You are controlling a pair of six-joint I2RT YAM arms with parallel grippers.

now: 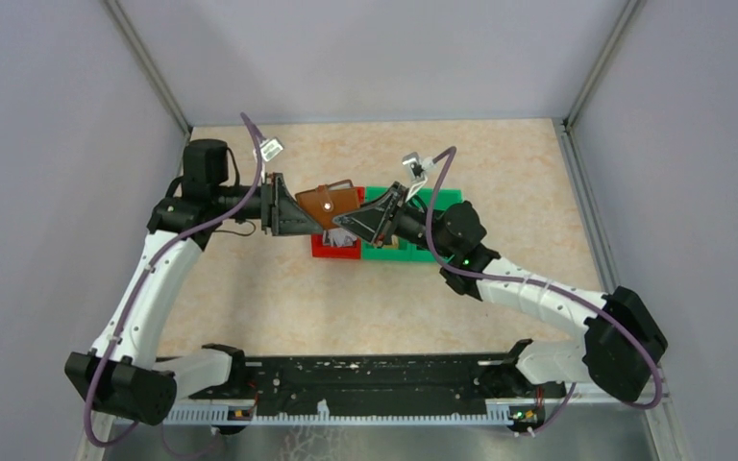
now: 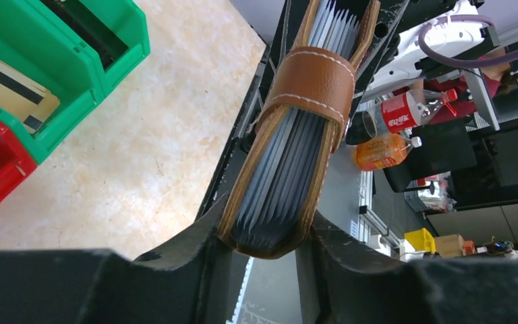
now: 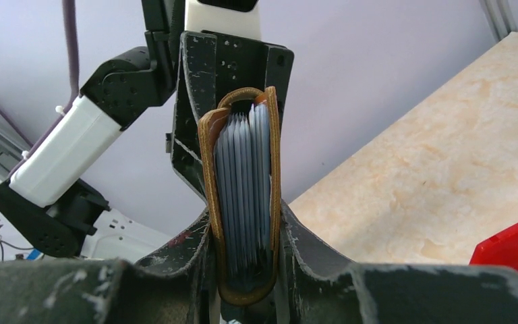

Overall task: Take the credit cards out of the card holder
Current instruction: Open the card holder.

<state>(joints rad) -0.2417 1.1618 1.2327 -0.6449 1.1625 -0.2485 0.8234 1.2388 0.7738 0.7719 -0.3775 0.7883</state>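
**A:** The card holder (image 1: pixel 330 202) is hanging in the air between both arms, high above the red bin (image 1: pixel 336 248).

**B:** Its long axis is running across the table (image 1: pixel 509 182), from one gripper to the other, with the brown snap face looking up at the top camera.

**A:** The left gripper (image 2: pixel 266 251) is clamping one short end, a finger pressing on each leather cover. The right gripper (image 3: pixel 243 273) is clamping the opposite end the same way.

**B:** Both wrist cameras are looking at it edge-on. Grey-blue pocket leaves are showing between the covers, and the strap (image 2: pixel 313 79) is wrapping across that edge.

**A:** I cannot tell whether any card is sitting in those leaves. One gold card (image 2: pixel 10 94) with a dark stripe is lying in the green bin.

**B:** For room, the bins are sitting well below the holder. The marbled table is spreading out left, right and beyond to the grey walls (image 1: pixel 58 96).
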